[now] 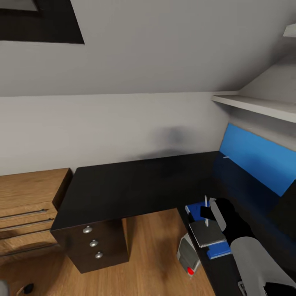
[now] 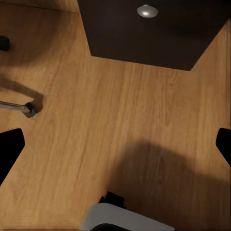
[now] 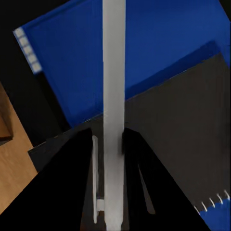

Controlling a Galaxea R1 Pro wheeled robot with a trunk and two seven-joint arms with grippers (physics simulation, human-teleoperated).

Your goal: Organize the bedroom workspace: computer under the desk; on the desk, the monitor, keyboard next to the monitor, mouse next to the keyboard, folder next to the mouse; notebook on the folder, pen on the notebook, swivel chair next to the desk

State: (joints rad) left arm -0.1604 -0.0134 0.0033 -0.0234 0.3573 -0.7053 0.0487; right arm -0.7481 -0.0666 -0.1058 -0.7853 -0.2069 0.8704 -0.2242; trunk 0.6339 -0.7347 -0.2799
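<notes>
Right gripper is clamped on the thin silver-white pen, black fingers pinching it on both sides partway along the shaft, most of the length sticking out past the tips. In the head view the pen stands roughly upright over the stack at the right near part of the glossy black L-shaped desk.

Stack: flat bright blue folder with a white edge lies on the desk; thin grey wire-bound notebook sits on top of it, skewed. Can't tell if the pen tip touches the notebook.

Left gripper has its jaws spread wide with nothing between them, hanging over the light wood floor near the black drawer unit with round silver knobs.

Grey-white computer tower sits on the floor at the near desk edge, just left of the stack.

Handling, my read: pen is light, stiff, smooth and round, so it will likely roll once released. Present grip looks secure. Lay it flat and low along the notebook cover, well clear of the edges, then let go. Notebook is thin and light and may slide on the folder if pushed.
</notes>
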